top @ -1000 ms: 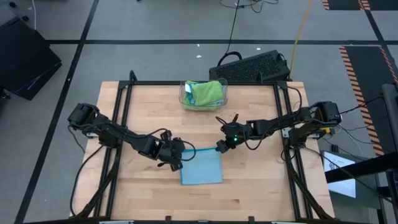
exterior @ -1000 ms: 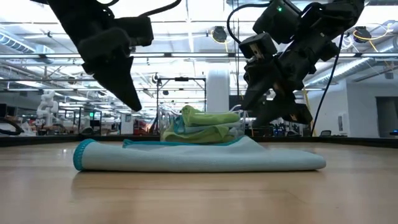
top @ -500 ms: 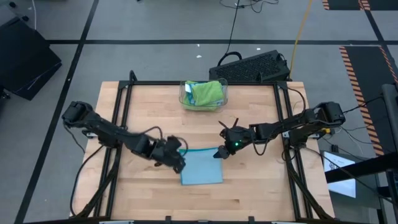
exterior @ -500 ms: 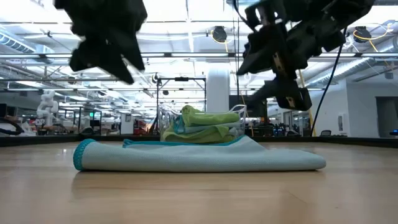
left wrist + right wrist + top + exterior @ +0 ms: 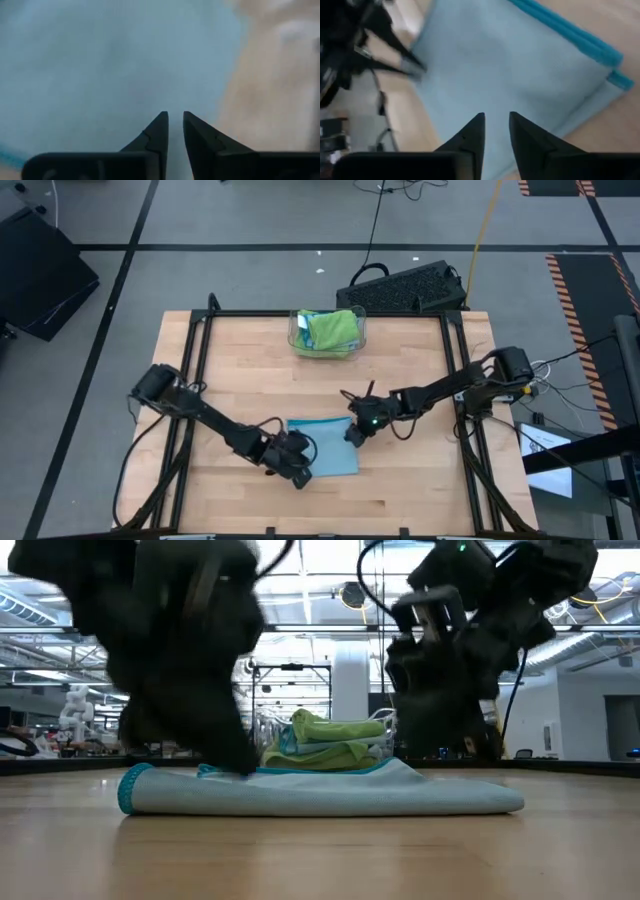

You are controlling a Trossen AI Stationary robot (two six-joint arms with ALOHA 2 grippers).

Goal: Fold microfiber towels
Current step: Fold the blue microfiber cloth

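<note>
- Fingers of the left gripper (image 5: 175, 120) stand nearly together with a thin gap between their tips and nothing between them; fingers of the right gripper (image 5: 496, 122) likewise stand close, a narrow gap showing, gripping nothing.
- Wooden table (image 5: 240, 380) carries everything; a black frame (image 5: 190, 370) runs along its sides.
- Left arm (image 5: 210, 418) reaches in from the table's left edge to the folded towel's near left corner; its gripper (image 5: 296, 470) is down at that corner, and in the low view it (image 5: 225, 740) meets the cloth's top surface near the left end.
- Right arm (image 5: 440, 392) reaches in from the right edge; its gripper (image 5: 356, 430) sits at the towel's far right corner, low over the cloth (image 5: 440, 730).
- Light blue towel (image 5: 324, 446) lies folded flat in the middle of the table, nearer the front; the low view shows it as a low stacked layer with a teal hem rolled at the left end (image 5: 320, 790); the left wrist view is filled by its blue surface (image 5: 90, 65); the right wrist view shows its teal-edged folded border (image 5: 520, 55).
- Clear plastic bin (image 5: 296, 330) stands at the far middle of the table, well apart from the folded towel; lime green towels (image 5: 332, 328) are heaped inside it, with a bit of blue cloth showing beside them.
- Black case (image 5: 405, 288) lies on the floor beyond the table's far right corner.
</note>
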